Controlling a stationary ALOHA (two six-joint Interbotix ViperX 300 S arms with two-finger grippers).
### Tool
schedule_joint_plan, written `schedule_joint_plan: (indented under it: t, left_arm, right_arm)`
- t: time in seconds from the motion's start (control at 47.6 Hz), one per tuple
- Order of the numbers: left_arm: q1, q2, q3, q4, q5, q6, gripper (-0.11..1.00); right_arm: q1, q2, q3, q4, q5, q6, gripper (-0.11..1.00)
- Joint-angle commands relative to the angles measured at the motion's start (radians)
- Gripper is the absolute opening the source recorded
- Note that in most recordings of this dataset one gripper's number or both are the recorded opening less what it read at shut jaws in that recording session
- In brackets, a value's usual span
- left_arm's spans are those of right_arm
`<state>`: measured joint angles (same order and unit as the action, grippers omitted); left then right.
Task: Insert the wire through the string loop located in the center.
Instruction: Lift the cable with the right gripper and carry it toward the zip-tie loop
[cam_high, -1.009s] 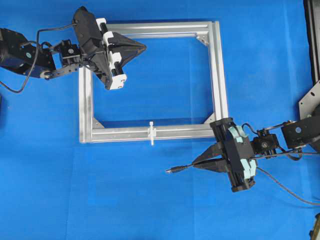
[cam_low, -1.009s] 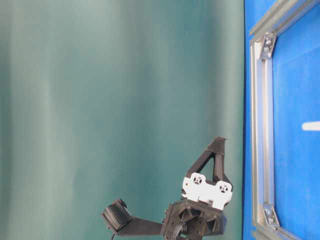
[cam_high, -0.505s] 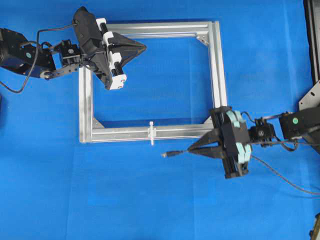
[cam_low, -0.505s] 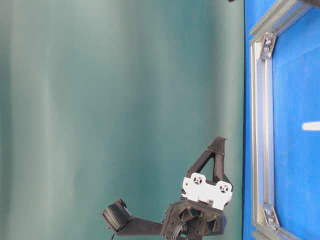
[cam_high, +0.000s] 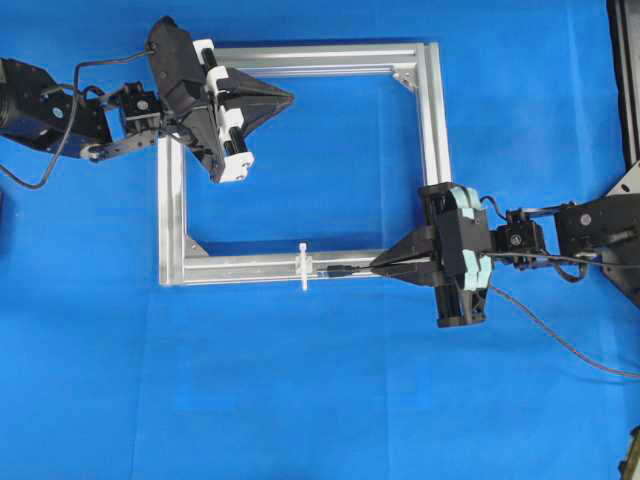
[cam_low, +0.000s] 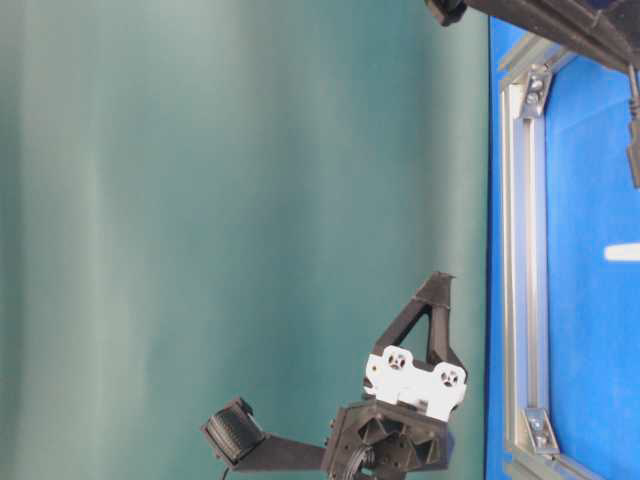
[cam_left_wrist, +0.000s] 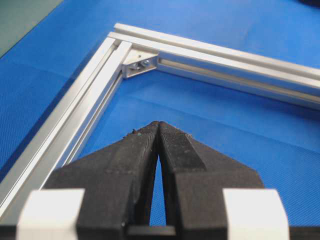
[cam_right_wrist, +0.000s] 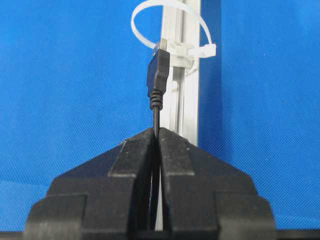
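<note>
- The wire (cam_high: 352, 270) is gripped a short way behind its plug by the right hand (cam_high: 378, 270), whose fingers are pressed together on the cable; this is plainest in the right wrist view, where the cable (cam_right_wrist: 156, 117) runs out from between the closed fingertips.
- The grasp and the carry to the frame can be judged done: in the overhead view the plug lies over the near bar of the aluminium frame (cam_high: 240, 268), just beside the string loop (cam_high: 303, 266), with a small gap left between them.
- The threading itself is not yet done. In the right wrist view the plug's metallic tip is seen at the foot of the string loop (cam_right_wrist: 167, 20), by its white clasp, but the arch of the loop stands beyond it and nothing has passed through.
- What is left, as judged: the tip to be lined up with the loop's opening and pushed through along the bar.
- The wire's long axis runs along the frame bar, the plug pointing at the loop, toward the left of the overhead view; the slack cable trails off behind the hand to the right.
- The left hand (cam_high: 287, 96) is held closed and empty over the far corner of the frame, well apart from the loop; its fingertips (cam_left_wrist: 158, 131) are seen touching.
</note>
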<state>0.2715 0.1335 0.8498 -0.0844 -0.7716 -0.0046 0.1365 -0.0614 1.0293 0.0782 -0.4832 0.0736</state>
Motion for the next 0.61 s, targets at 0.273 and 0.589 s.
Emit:
schedule_joint_plan:
  t: [0.273, 0.589]
  left_arm:
    - [-0.002, -0.028, -0.009, 0.005, -0.009, 0.002, 0.00]
    - [-0.003, -0.028, -0.008, 0.003, -0.008, 0.002, 0.00]
  right_arm:
    - [-0.003, -0.018, -0.008, 0.003, -0.020, 0.000, -0.03]
    - [-0.003, -0.018, -0.008, 0.003, -0.021, 0.000, -0.03]
